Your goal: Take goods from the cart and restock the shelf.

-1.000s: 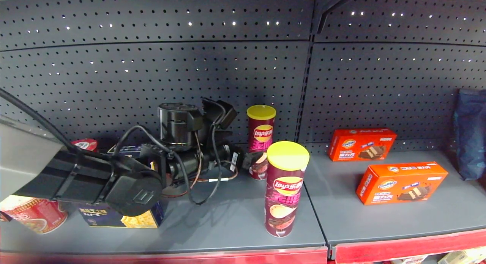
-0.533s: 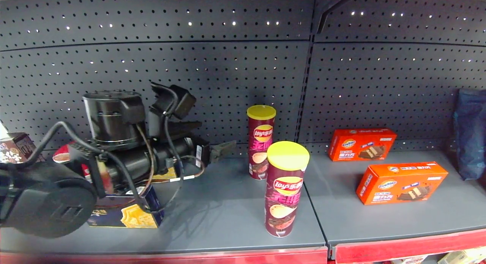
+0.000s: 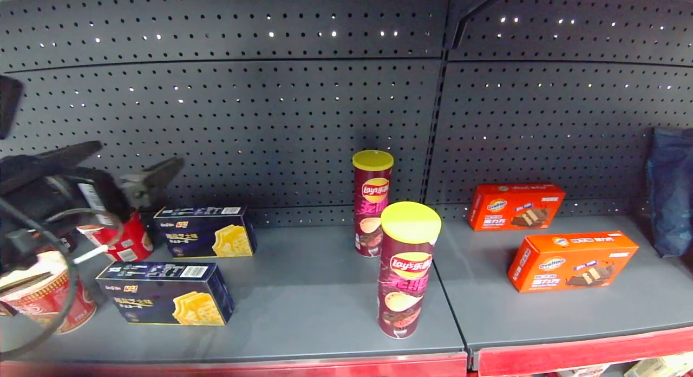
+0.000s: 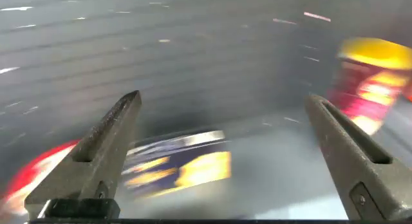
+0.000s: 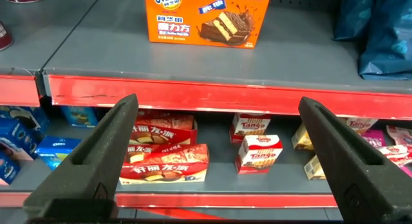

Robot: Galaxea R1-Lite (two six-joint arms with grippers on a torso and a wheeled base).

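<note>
- Goods are standing in pairs along the shelf [image 3: 325, 312]. A rear chip can [image 3: 372, 203] is sitting by the back panel and a front chip can [image 3: 409, 268] nearer the front edge, both upright and apart from each other.
- Two blue cracker boxes [image 3: 165, 293] are lying toward the shelf's left end and two orange boxes [image 3: 572, 260] toward its right end, each pair lined up front to back.
- The left tool [image 3: 139, 155] is hanging over the shelf's left end, above a red cup [image 3: 123, 239], jaws spread wide and gripping nothing.
- The right tool [image 5: 217, 103] is likewise gaping wide and carrying nothing, out in front of the shelf's red front edge, toward the right end.
- Judging by this, a placing looks finished, and the step in hand is going back to the cart for the next item.
- Doing that well is calling for lifting the left tool clear of the cup and cracker boxes, then drawing it straight out over the front edge.
- It is also calling for steering wide of the front chip can, which looks tall, narrow and easy to tip.
</note>
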